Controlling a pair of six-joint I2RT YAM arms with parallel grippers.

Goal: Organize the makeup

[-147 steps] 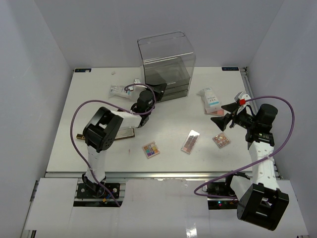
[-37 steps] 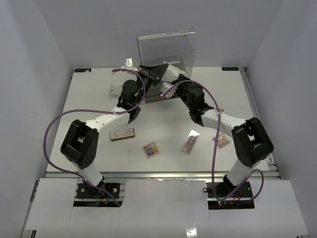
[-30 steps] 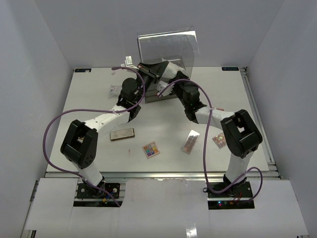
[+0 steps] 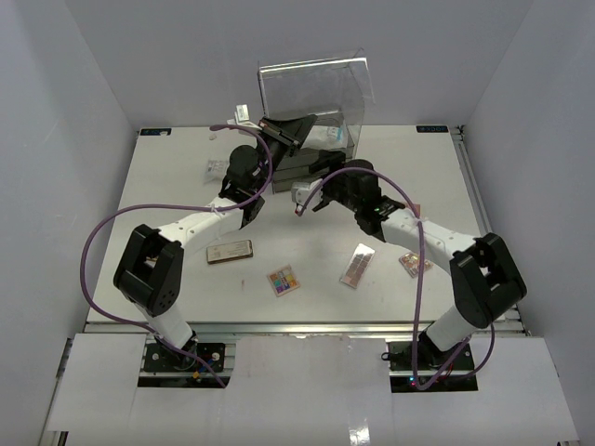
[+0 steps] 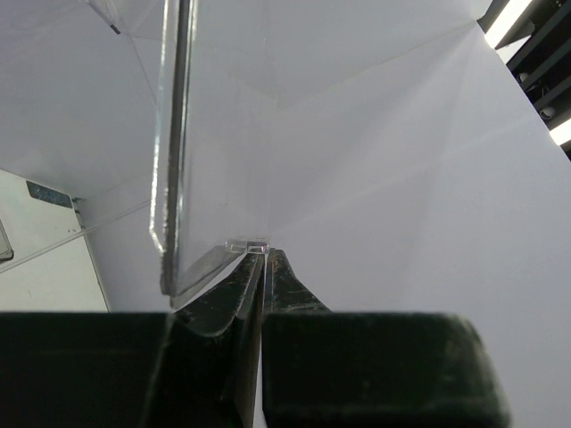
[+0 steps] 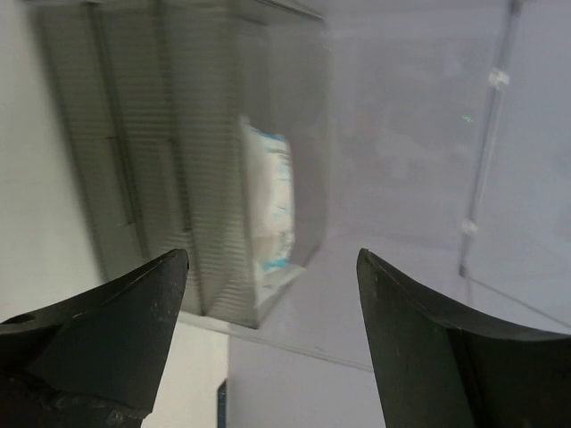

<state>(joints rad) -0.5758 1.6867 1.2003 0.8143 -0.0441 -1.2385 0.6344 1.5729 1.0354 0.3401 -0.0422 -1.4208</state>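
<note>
- The white-blue packet (image 6: 270, 203) lies behind the ribbed wall of the drawer box (image 6: 152, 134); its print is too blurred to read.
- A white item (image 4: 217, 167) is half covered by the left arm; which item it is cannot be told.
- One palette (image 4: 416, 264) is partly hidden under the right arm.
- The clear panel (image 5: 172, 134) runs off the top edge; the left gripper (image 5: 264, 259) seems to pinch its corner.
- The scene behind the right gripper (image 6: 272, 260) is blurred; the gripper is cut off below.
</note>
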